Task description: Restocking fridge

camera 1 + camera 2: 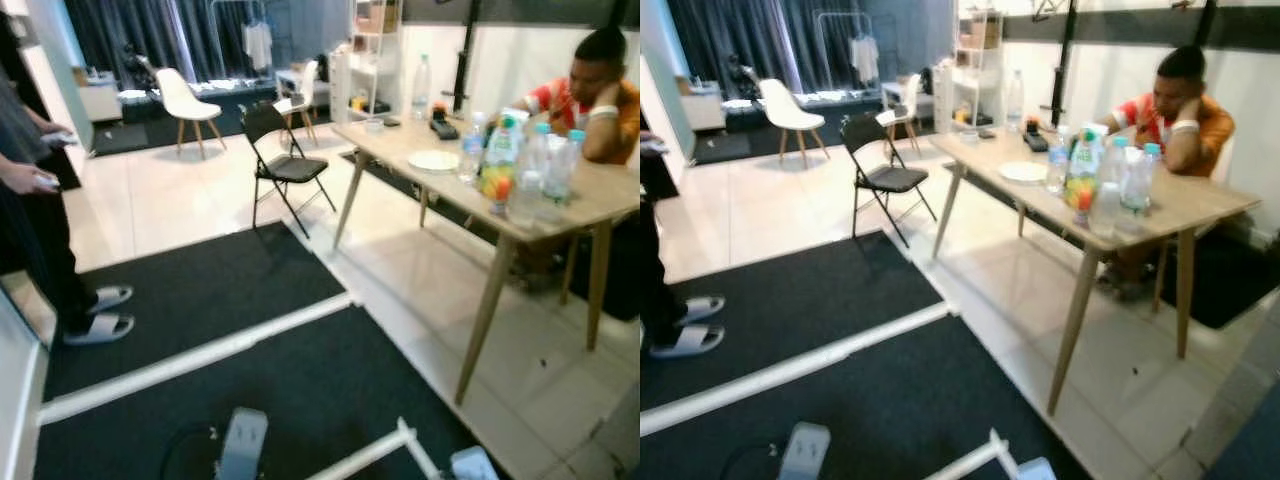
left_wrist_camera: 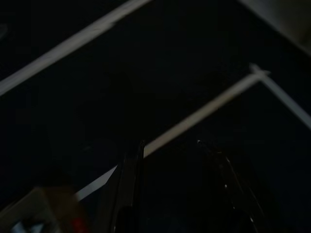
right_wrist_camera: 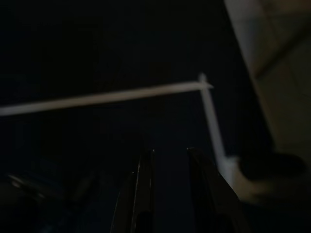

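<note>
Robot is standing on the dark mat (image 1: 250, 300) crossed by white tape lines (image 1: 200, 355), facing a wooden bench (image 1: 560, 205) at the right of the room — no fridge to be made out here, so this looks like the fetch leg of the restock, not yet started on any grasp. The stock is a cluster of bottles (image 1: 520, 165) bunched at the near right end of the bench, clear water ones plus one with a green cap and orange label, probably grouped there for easy pickup; a white plate (image 1: 433, 160) sits just left of them, and one tall bottle (image 1: 421, 88) stands apart at the far end. A person (image 1: 1175, 110) sits behind the bench, elbow on it, close to the bottles — a reach there would have to mind that arm. Another person (image 1: 30, 200) stands at the far left on the mat edge in slippers. A black folding chair (image 1: 285, 165) stands left of the bench, a white chair (image 1: 185, 100) further back. Both arms hang idle over the mat: left gripper (image 2: 170, 150) jaws parted fairly wide, holding nothing; right gripper (image 3: 169, 155) jaws parted narrowly, also carrying nothing. Next move, I'd judge, is walking right toward the bottles.
</note>
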`<state>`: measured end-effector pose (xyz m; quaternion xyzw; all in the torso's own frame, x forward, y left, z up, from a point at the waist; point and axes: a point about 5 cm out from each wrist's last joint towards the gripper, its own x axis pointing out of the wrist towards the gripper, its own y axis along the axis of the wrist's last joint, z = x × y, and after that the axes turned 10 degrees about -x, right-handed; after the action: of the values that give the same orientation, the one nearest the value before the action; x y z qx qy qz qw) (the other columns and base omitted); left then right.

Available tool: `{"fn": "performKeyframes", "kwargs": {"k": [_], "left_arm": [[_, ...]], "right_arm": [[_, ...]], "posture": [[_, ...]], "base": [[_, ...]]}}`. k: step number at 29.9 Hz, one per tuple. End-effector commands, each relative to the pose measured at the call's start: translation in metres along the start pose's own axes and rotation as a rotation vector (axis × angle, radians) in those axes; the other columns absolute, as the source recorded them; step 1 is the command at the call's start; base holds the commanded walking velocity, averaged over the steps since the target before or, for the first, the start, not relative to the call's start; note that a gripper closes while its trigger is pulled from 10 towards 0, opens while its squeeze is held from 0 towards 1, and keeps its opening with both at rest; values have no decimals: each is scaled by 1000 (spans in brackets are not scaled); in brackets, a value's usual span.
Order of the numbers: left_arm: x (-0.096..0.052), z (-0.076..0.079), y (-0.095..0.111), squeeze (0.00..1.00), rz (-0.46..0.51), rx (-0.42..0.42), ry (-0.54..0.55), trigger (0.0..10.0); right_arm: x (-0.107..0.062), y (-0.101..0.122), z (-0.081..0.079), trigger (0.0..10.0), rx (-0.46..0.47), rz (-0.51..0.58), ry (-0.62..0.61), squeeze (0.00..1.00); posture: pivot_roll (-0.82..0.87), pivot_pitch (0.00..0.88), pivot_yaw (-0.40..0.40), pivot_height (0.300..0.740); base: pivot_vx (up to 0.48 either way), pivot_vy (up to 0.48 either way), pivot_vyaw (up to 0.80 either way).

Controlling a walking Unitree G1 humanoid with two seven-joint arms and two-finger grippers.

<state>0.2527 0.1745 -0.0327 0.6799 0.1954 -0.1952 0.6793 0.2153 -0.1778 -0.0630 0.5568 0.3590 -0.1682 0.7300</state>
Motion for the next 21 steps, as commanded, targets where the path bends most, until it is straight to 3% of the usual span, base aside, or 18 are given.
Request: {"fn": "performKeyframes", "kwargs": {"k": [1,10,21], "left_arm": [[-2,0,-6,0,-20,2,1,10000],[1,4,4,0,27,-37,-26,10000],[1,7,4,0,33,-31,-43,10000]], "right_arm": [[-3,-8,3,10000,47,-16,-34,0],[-4,-14,5,10000,12,-61,-42,0],[-3,-13,4,10000,7,-59,-43,0]], "posture": [[-34,74,24,740],[-38,72,23,740],[-40,68,22,740]], "base": [[0,0,0],[0,0,0],[372,0,0]]}}
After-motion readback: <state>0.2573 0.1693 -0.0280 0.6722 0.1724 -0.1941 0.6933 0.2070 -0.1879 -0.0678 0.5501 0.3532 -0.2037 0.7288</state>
